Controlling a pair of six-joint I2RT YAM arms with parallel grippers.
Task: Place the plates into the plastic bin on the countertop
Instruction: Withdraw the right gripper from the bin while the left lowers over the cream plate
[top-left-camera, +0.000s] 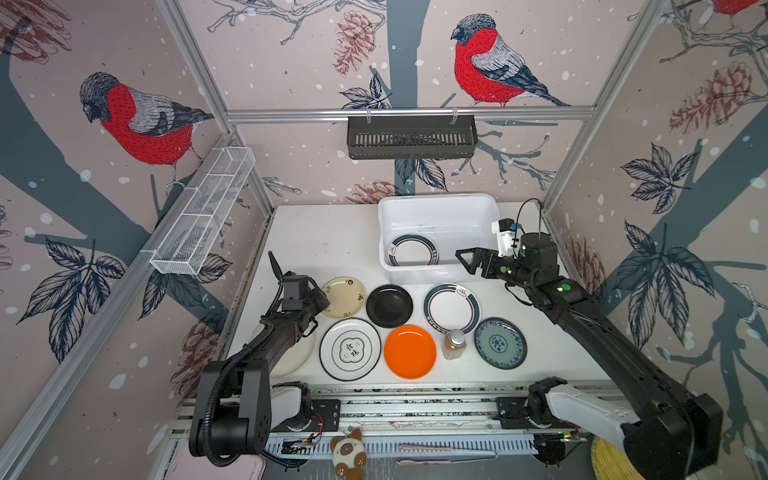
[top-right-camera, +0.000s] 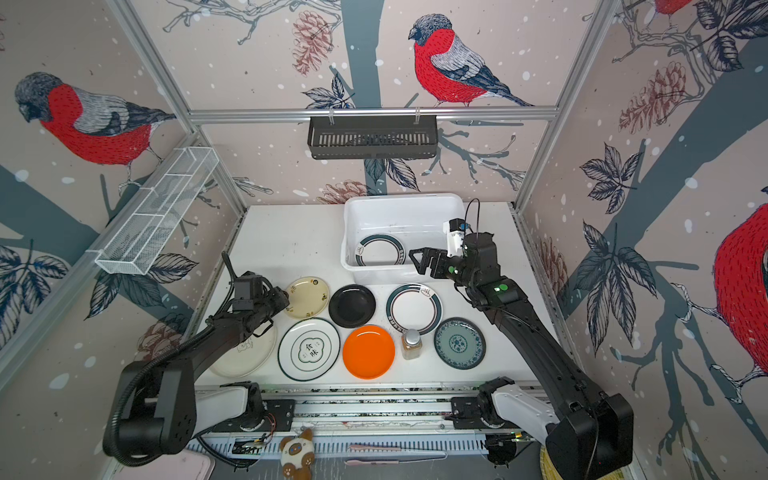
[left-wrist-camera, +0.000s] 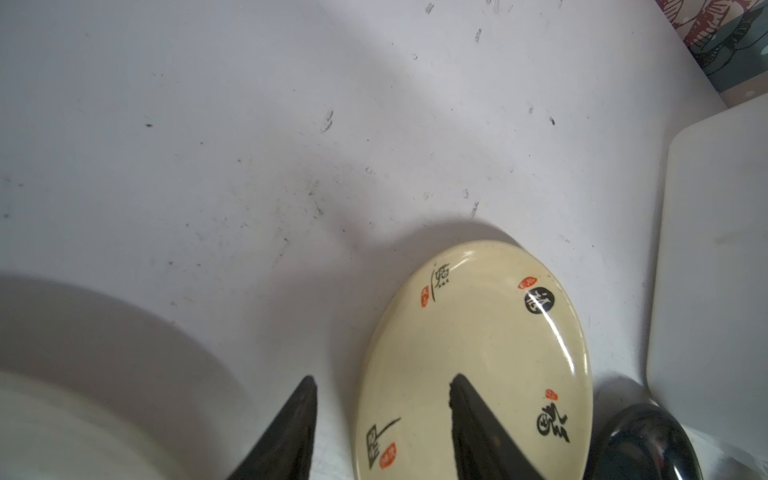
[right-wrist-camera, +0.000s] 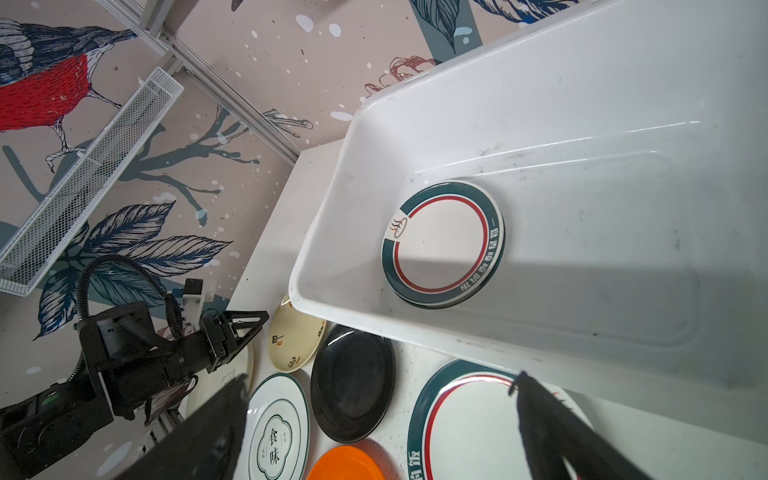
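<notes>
Left gripper sitting half open, straddling cream plate rim on countertop, nothing pinched yet. Grasp step. Next is needing firm pinch, lift, carry into bin beside teal plate. Right gripper hovering wide open, empty.

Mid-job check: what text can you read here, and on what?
"食味": emblem of the white black-ringed plate.
Cream plate: brush characters, red seals; too stylised to read.
Teal-rimmed plate in the plastic bin: rim lettering too blurred to read.
Second teal-rimmed plate, on the countertop: likewise.
</notes>
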